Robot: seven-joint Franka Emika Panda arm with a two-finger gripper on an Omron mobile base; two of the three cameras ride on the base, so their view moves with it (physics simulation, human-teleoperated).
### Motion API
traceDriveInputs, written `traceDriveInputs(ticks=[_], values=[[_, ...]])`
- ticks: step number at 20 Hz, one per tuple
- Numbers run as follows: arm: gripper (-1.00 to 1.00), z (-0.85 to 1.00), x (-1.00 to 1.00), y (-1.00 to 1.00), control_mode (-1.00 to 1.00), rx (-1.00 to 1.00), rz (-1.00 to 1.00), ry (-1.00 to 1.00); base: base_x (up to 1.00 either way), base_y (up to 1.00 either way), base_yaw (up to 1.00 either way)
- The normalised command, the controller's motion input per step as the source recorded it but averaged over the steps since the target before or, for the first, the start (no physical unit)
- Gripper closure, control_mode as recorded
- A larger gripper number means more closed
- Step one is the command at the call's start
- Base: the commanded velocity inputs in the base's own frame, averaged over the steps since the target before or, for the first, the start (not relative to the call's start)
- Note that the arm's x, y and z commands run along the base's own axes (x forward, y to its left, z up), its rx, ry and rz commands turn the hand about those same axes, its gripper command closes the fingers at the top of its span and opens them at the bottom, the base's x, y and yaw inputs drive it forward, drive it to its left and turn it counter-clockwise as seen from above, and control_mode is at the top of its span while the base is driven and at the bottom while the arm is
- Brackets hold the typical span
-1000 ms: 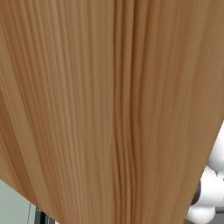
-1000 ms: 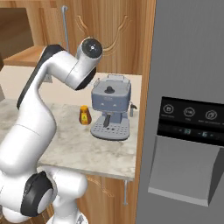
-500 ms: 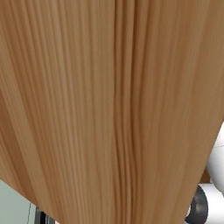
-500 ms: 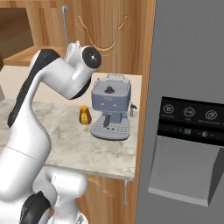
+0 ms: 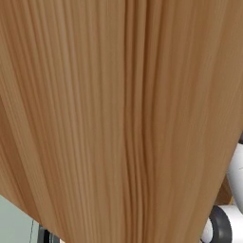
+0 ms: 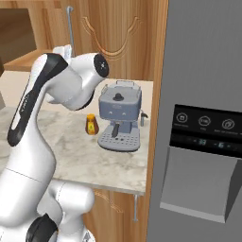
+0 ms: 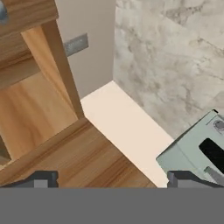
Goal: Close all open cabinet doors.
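An open door (image 5: 109, 118) is swung out close before the left base camera; stiff, hinged and light, it is best pushed flat near its free edge. The hand (image 7: 111, 179) is spread apart, empty

The cabinet door (image 6: 111, 38) is brown wood with stripes. The counter (image 6: 90, 156) is grey-white marble. The coffee machine (image 6: 119, 116) looks blue-grey. A small jar (image 6: 91, 125) seems orange.

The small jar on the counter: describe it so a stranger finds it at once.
Start at the grey fridge on the right of the right base view, then move left along the marble counter to the grey-blue coffee machine. The jar stands just left of it: small, amber, with a yellow label, the counter's only warm-coloured item.
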Motion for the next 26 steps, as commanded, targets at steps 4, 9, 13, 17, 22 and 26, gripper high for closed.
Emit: traceDriveInputs(ticks=[4, 9, 13, 17, 22, 26], values=[[-1.0, 0.1, -0.44, 0.54, -1.0, 0.08, 0.27, 0.01, 0.0, 0.0, 0.0], [-1.0, 0.01, -0.54, 0.49, -1.0, 0.04, 0.17, -0.14, 0.0, 0.0, 0.0], [-1.0, 0.01, -0.5, 0.52, -1.0, 0.05, 0.02, -0.12, 0.0, 0.0, 0.0], [-1.0, 0.05, -0.49, 0.52, -1.0, 0.09, 0.0, -0.05, 0.0, 0.0, 0.0], [-1.0, 0.02, -0.46, 0.54, -1.0, 0.06, 0.01, -0.01, 0.0, 0.0, 0.0], [-1.0, 0.0, -0.2, 0.6, -1.0, 0.05, 0.03, 0.0, 0.0, 0.0, 0.0]])
